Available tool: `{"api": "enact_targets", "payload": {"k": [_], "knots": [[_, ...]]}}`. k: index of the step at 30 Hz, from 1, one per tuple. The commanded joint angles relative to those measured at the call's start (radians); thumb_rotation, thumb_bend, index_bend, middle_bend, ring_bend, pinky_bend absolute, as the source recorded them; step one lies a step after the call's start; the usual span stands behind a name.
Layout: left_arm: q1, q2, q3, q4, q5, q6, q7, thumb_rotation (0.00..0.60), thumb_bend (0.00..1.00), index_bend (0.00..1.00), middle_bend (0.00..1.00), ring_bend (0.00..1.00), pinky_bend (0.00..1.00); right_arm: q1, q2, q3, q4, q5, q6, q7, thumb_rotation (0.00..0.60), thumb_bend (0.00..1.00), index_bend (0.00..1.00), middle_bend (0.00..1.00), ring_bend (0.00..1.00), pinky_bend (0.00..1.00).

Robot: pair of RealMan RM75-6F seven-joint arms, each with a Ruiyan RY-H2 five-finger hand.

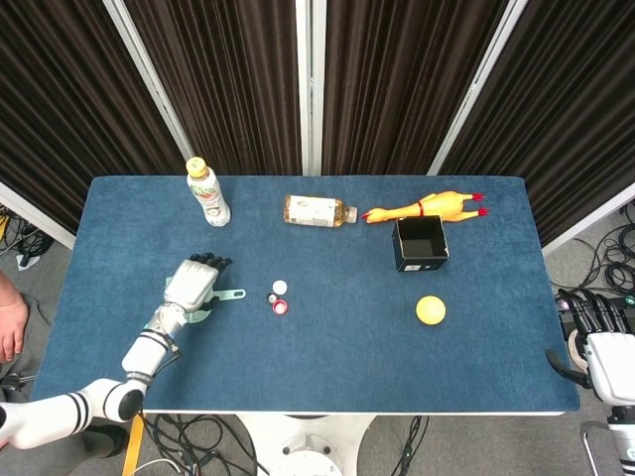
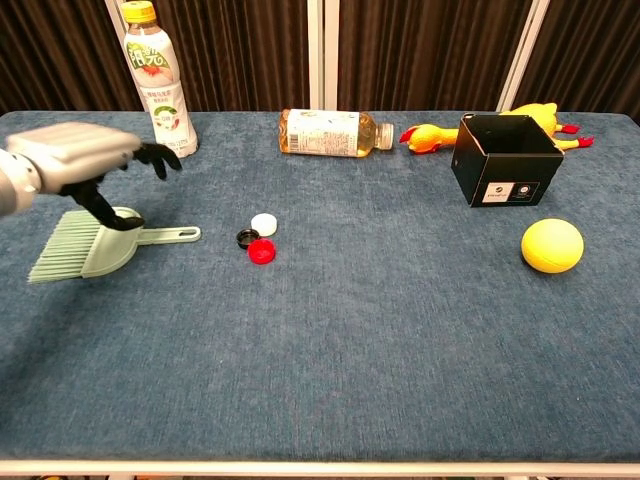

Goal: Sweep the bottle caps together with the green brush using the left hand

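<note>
Our left hand hovers with fingers apart, holding nothing, just above the green plastic brush lying flat on the blue carpeted surface. The three small round bottle caps already touch, so we should retreat straight upward, avoiding the handle.

Both views are bright and evenly lit from above, with only faint, soft shadows. No glare shows on the blue table. Everything but the moving left hand and arm is sharp, though lines bend slightly toward the frame edges.
</note>
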Motion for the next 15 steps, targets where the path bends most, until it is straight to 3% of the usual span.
{"api": "enact_targets", "payload": {"k": [1,7,15], "knots": [[0.094,0.073,-0.012,-0.061,0.044,0.132,-0.149,0.6,0.26,0.16,0.21,0.15,0.24,0.001,0.015,-0.001,-0.002,0.012,-0.014,0.013,0.6,0.17,0.01,0.13,0.0,0.0],[0.285,0.233,0.048,-0.138,0.151,0.356,-0.358,0.6,0.25,0.16,0.21,0.15,0.2,-0.015,0.004,-0.003,0.028,-0.026,0.045,0.048,0.6,0.22,0.0,0.08,0.0,0.0],[0.49,0.323,0.137,-0.234,0.233,0.616,-0.302,0.6,0.22,0.18,0.21,0.15,0.19,-0.034,-0.04,-0.015,0.071,-0.071,0.103,0.062,0.6,0.22,0.0,0.07,0.0,0.0]]}}
